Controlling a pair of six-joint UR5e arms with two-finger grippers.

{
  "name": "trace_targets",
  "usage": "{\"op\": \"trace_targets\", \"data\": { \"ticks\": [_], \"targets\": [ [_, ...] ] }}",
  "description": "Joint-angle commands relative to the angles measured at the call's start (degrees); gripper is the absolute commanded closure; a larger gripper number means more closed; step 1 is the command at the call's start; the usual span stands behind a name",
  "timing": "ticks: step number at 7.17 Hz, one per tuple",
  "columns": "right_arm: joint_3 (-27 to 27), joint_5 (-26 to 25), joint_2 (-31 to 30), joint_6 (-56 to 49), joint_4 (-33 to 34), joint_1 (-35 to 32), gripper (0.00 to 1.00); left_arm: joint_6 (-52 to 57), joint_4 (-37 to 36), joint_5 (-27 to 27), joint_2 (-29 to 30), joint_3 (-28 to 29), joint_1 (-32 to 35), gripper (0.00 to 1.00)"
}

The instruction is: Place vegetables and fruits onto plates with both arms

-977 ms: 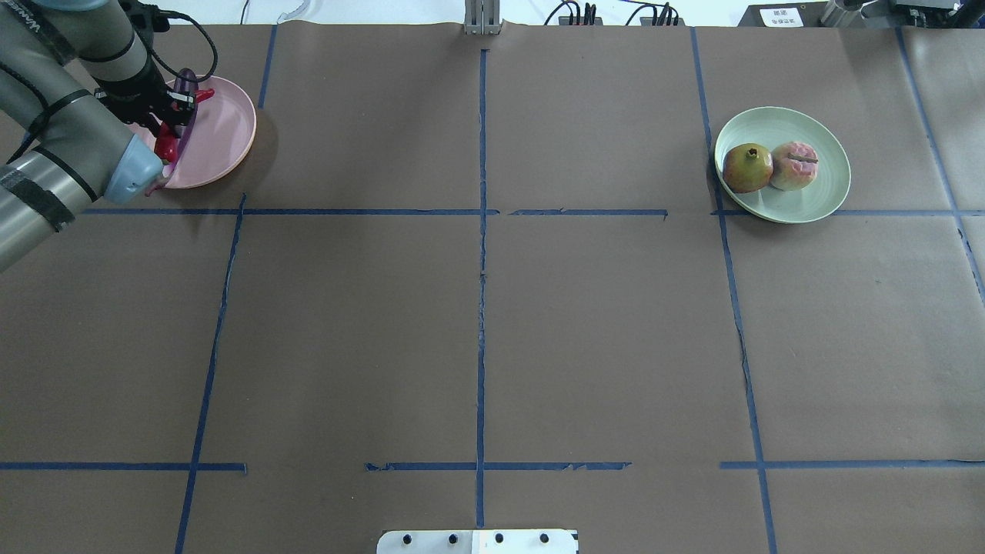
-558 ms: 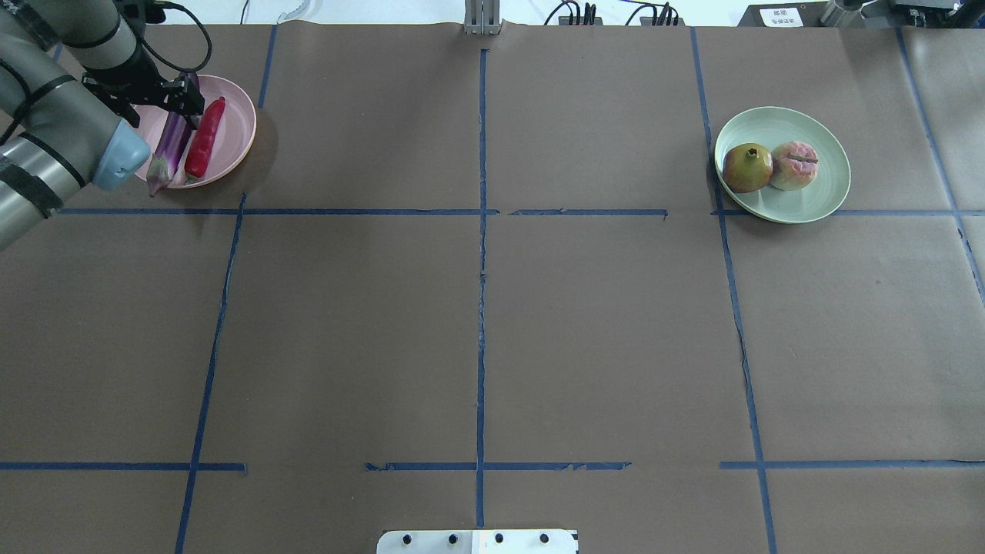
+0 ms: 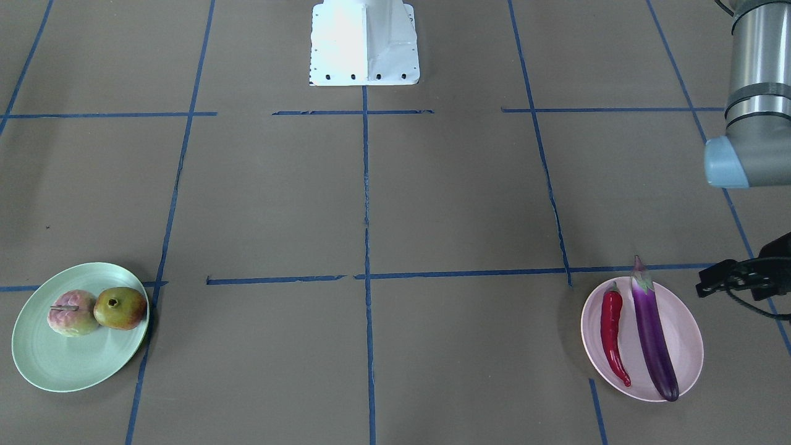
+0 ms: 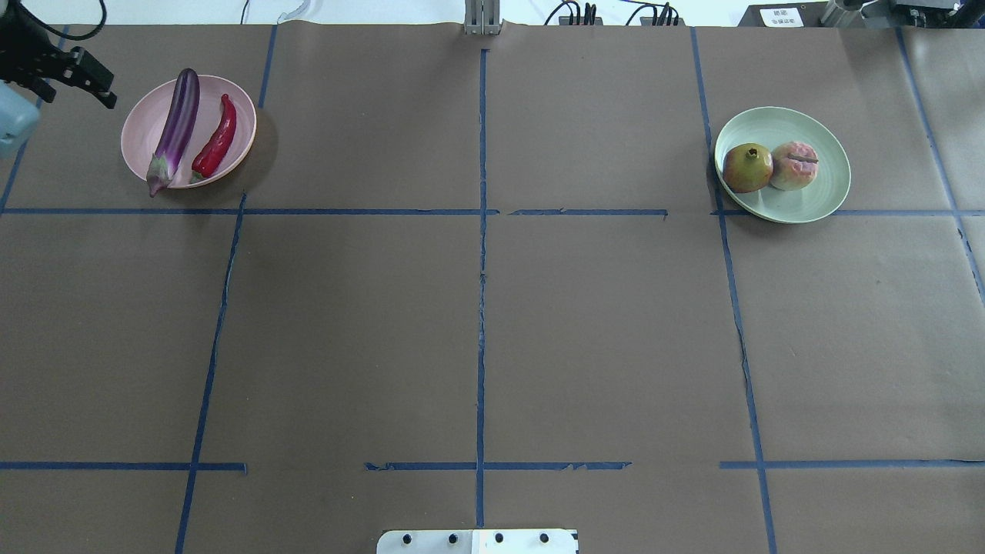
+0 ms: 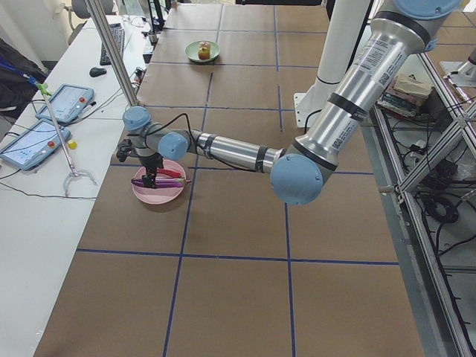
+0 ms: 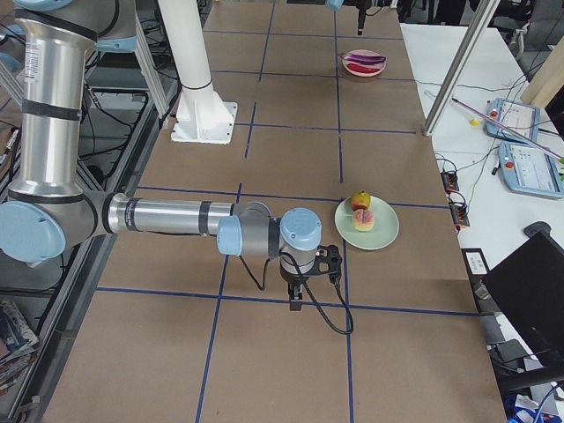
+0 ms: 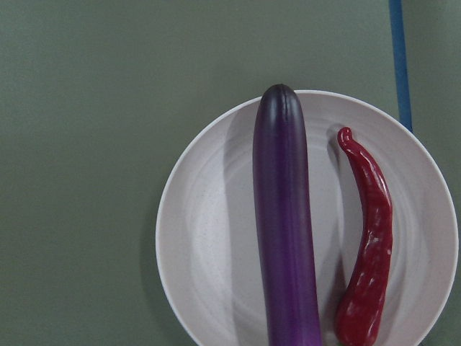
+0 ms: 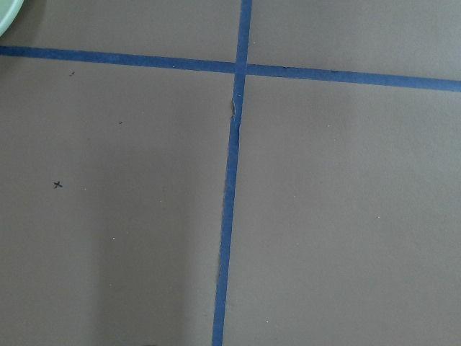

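The purple eggplant (image 4: 175, 127) and the red chili pepper (image 4: 215, 146) lie side by side on the pink plate (image 4: 238, 115) at the far left. They also show in the left wrist view, eggplant (image 7: 287, 231) and chili (image 7: 369, 245). My left gripper (image 4: 77, 77) is raised, left of the plate and apart from it, open and empty. The two round fruits, yellow-green and red (image 4: 746, 168) and pale pink (image 4: 794, 165), sit on the mint green plate (image 4: 816, 204) at the far right. My right gripper (image 6: 295, 295) shows only in the exterior right view, low over bare table near the green plate; it is open and empty.
The table is covered in brown paper with a grid of blue tape lines (image 4: 482, 231). The white robot base (image 3: 364, 43) stands at the near middle edge. Cables and boxes (image 4: 616, 11) lie beyond the far edge.
My left gripper has let go of the chili, which now lies on the pink plate beside the eggplant. The left arm has drawn back up and to the left. The fruits have not moved.
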State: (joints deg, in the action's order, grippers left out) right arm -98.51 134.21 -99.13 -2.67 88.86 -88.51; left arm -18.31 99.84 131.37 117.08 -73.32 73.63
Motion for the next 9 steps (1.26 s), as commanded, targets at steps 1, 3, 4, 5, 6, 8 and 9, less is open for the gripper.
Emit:
{"op": "trace_targets", "data": {
  "ticks": [1,3,4,5,6,8,9],
  "targets": [
    [-0.02,0.00,-0.01,-0.06,-0.09,0.00,0.00,13.94,-10.76,0.11,-7.53,-9.08,4.84,0.00],
    [-0.02,0.00,-0.01,0.20,0.00,0.00,0.00,20.05,-14.67,1.16,-18.50,-17.00,11.41,0.00],
    [-0.02,0.00,-0.10,0.21,-0.09,-0.09,0.00,20.32,-12.94,3.95,-26.04,-18.34,12.50,0.00],
    [-0.02,0.00,-0.01,0.21,0.00,-0.09,0.00,20.07,-9.01,3.89,-30.20,-19.92,13.03,0.00],
    [-0.02,0.00,-0.01,0.21,0.00,-0.09,0.00,20.24,-6.44,4.15,-32.07,-20.28,13.12,0.00],
    [-0.19,-0.09,-0.01,0.29,0.00,-0.09,0.00,19.98,-5.89,4.16,-35.22,-21.96,15.05,0.00],
    [-0.37,-0.09,-0.10,0.29,0.00,-0.09,0.00,19.98,-5.98,3.89,-35.52,-22.39,15.32,0.00]
  ]
}}
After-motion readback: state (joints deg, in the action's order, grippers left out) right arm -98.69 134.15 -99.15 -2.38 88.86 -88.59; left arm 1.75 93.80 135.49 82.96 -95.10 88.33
